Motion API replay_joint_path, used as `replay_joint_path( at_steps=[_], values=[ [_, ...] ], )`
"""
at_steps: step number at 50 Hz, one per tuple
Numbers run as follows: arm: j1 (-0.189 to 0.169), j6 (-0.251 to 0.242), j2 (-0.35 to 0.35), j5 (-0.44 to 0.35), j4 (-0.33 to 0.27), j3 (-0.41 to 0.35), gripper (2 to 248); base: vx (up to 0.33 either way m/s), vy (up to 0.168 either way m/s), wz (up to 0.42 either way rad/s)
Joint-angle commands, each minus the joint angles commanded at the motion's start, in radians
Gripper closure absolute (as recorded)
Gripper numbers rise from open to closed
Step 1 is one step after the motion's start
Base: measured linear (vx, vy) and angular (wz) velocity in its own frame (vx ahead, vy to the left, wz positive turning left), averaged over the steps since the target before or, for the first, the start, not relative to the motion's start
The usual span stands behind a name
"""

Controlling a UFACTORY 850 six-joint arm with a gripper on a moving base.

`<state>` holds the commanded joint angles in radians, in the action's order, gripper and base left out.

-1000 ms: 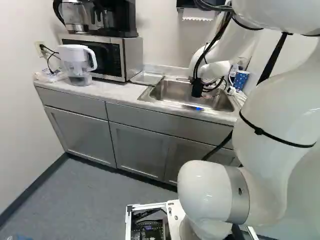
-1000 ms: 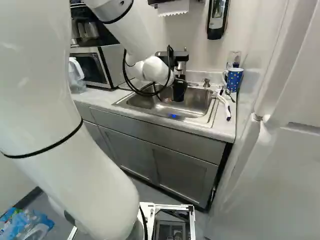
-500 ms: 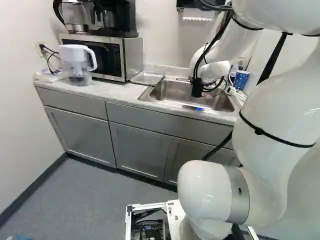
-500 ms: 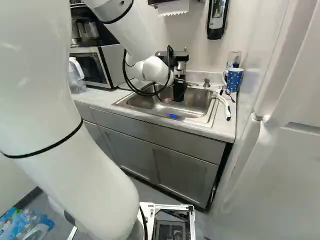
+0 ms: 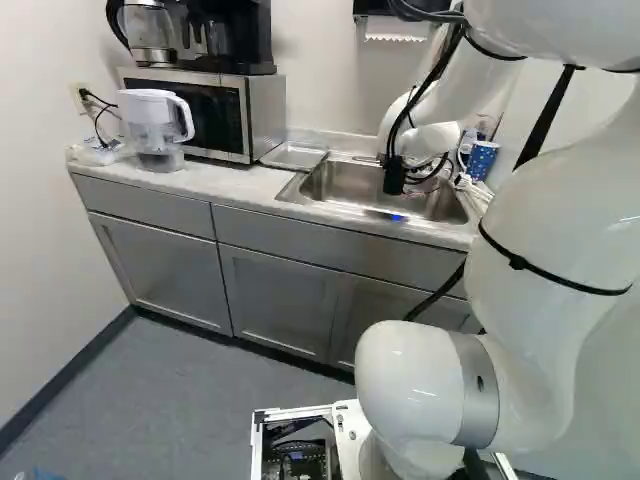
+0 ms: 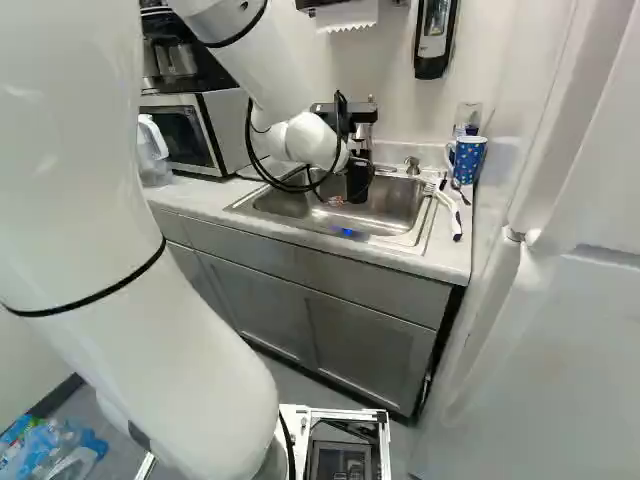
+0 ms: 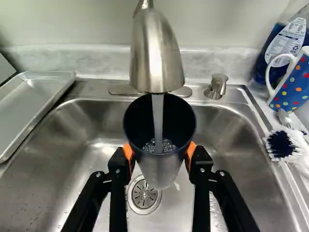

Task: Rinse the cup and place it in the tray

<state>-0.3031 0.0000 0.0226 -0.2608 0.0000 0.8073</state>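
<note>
Clamped from both sides by the claw (image 7: pixel 160 152), the cup (image 7: pixel 159 170) is mouth-up over the sink (image 6: pixel 400 205), upper middle of the right base view, likely so the tap's (image 7: pixel 157 53) water (image 7: pixel 158 121) rinses its inside.

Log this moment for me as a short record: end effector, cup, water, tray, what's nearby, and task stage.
end effector: shut on the cup, one orange pad on each side
cup: over the sink, mouth under the faucet
water: running into the cup
tray: beside the sink basin, cup not in it
nearby: dotted mug, scrub brush
stage: likely rinsing; placing not yet done
</note>
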Motion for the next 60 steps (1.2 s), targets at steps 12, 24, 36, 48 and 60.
replay_joint_path(
  at_steps=[12,24,36,48,60],
  values=[
    [0.000,0.000,0.000,0.000,0.000,0.000,128,0.000,0.000,0.000],
    [0.000,0.000,0.000,0.000,0.000,0.000,128,0.000,0.000,0.000],
    [0.000,0.000,0.000,0.000,0.000,0.000,128,0.000,0.000,0.000],
    [0.000,0.000,0.000,0.000,0.000,0.000,128,0.000,0.000,0.000],
    [0.000,0.000,0.000,0.000,0.000,0.000,128,0.000,0.000,0.000]
  ],
)
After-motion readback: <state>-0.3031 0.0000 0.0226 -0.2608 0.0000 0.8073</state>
